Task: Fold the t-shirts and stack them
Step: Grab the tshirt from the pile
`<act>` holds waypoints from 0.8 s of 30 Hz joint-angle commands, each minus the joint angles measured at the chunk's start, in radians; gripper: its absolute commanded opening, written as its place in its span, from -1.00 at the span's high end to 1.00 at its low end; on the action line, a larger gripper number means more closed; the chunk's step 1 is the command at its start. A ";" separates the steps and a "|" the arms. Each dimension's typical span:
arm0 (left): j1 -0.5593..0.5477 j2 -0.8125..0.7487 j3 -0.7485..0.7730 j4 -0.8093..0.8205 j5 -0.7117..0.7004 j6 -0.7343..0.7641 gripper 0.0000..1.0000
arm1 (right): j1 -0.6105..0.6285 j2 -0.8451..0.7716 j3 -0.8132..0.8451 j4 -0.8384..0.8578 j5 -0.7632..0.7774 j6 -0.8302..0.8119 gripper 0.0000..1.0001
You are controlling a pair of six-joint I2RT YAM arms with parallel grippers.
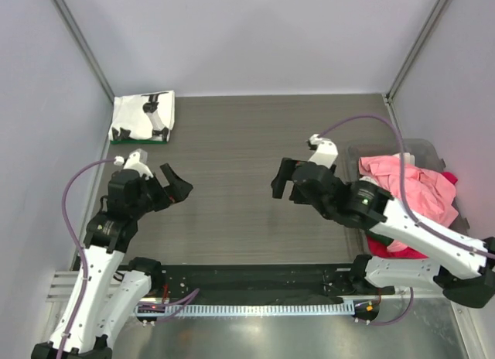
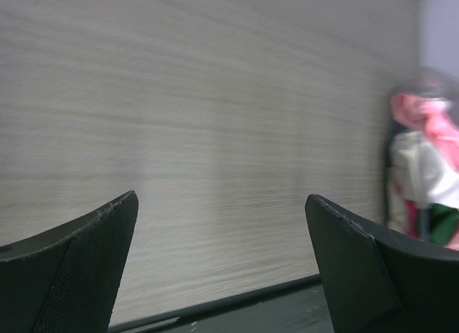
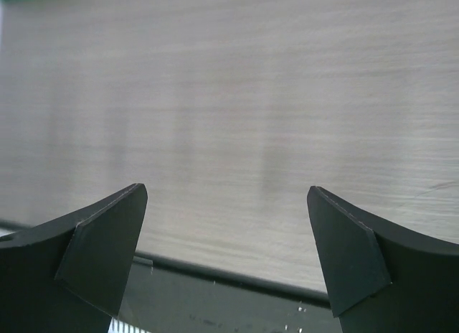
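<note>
A folded white t-shirt with black print lies at the far left corner of the table, on a dark green one whose edge shows beneath it. A crumpled salmon-pink t-shirt lies on top of a heap in the bin at the right, with red/magenta cloth under it. The heap shows blurred in the left wrist view. My left gripper is open and empty above the table at the left. My right gripper is open and empty above the table's middle, left of the bin.
A clear plastic bin stands at the table's right edge. A black strip runs along the near edge by the arm bases. Grey walls enclose the table on three sides.
</note>
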 commanded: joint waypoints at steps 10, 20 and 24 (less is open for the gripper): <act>-0.009 -0.072 0.019 -0.016 -0.037 -0.006 -1.00 | -0.418 -0.130 0.043 -0.300 0.344 0.009 -0.99; -0.016 -0.042 0.040 -0.111 -0.165 -0.012 -0.99 | -1.114 0.039 -0.056 -0.189 0.051 -0.186 -0.99; -0.018 -0.030 0.034 -0.102 -0.157 -0.012 -0.99 | -1.319 0.076 -0.089 -0.116 -0.104 -0.275 -0.99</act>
